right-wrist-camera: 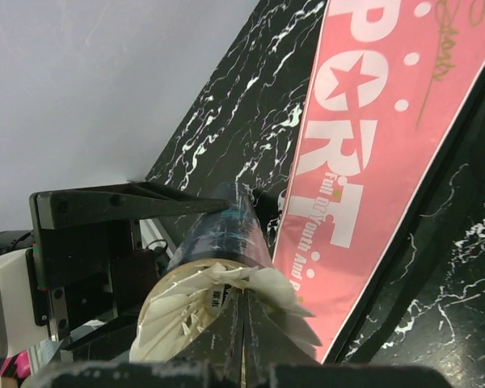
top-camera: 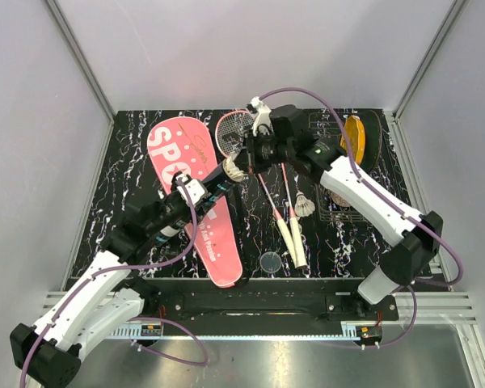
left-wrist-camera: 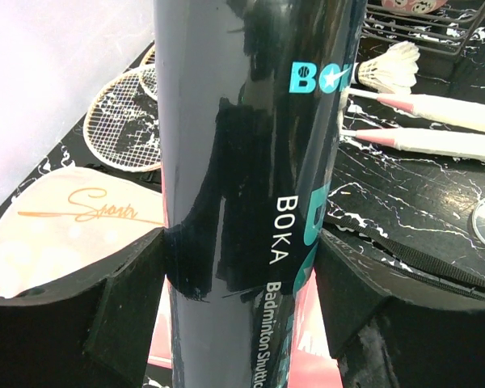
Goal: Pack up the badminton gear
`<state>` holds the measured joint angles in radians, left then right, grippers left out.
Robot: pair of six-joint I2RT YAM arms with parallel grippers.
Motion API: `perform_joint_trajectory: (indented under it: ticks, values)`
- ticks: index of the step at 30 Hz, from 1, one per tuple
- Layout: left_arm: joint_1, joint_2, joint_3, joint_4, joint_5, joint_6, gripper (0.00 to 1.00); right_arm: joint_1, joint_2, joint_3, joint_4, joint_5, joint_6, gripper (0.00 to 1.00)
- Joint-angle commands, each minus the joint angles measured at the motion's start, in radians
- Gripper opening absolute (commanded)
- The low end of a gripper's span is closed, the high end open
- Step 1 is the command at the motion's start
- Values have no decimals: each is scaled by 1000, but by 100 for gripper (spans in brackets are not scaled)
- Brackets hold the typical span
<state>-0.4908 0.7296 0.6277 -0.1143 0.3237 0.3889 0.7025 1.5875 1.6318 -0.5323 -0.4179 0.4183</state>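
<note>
**Step in hand: seating a shuttlecock (right-wrist-camera: 196, 297) in the black tube (left-wrist-camera: 226, 162).**
The left claw (left-wrist-camera: 242, 299) clamped the tube, tilted above the middle of the counter (top-camera: 121, 190). The right claw (right-wrist-camera: 242, 339) pinched the shuttlecock's feathers at the tube's mouth. Judged next move: push along the tube's axis, then release. A second shuttlecock (top-camera: 305, 204) and two rackets (top-camera: 297, 240) lay between the middle and the right edge, the pink cover (top-camera: 174, 153) toward the left edge. Nothing obstructed the mouth.

The bench (top-camera: 129, 162) has a black top veined with white, like marble. Plain pale grey walls (top-camera: 226, 48) close it in on three sides, with aluminium posts (top-camera: 81, 61) at the far corners. Along the near edge runs an aluminium rail (top-camera: 259, 326), and beyond that lies a sheet of brushed metal (top-camera: 307, 364). The light is soft and even.
</note>
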Motion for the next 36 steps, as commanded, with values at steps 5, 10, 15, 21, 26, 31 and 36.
perform_joint_trajectory:
  ticks: [5,10,15,21,26,31,36]
  values:
    - [-2,4,52,74,41,-8,0,57,129,34,89,-29,30,1]
    - [-2,8,52,77,41,-13,0,58,123,8,84,30,20,4]
    - [-3,25,61,79,49,-19,0,68,127,11,94,24,25,13]
    - [-3,30,64,87,51,-31,0,135,158,45,91,65,22,17]
    - [-3,14,60,91,44,-35,0,137,163,20,91,94,5,19]
    - [-3,-22,35,111,57,-33,0,135,157,22,83,42,-79,19]
    - [-3,-78,-6,218,161,-61,0,138,227,71,75,-76,-116,11]
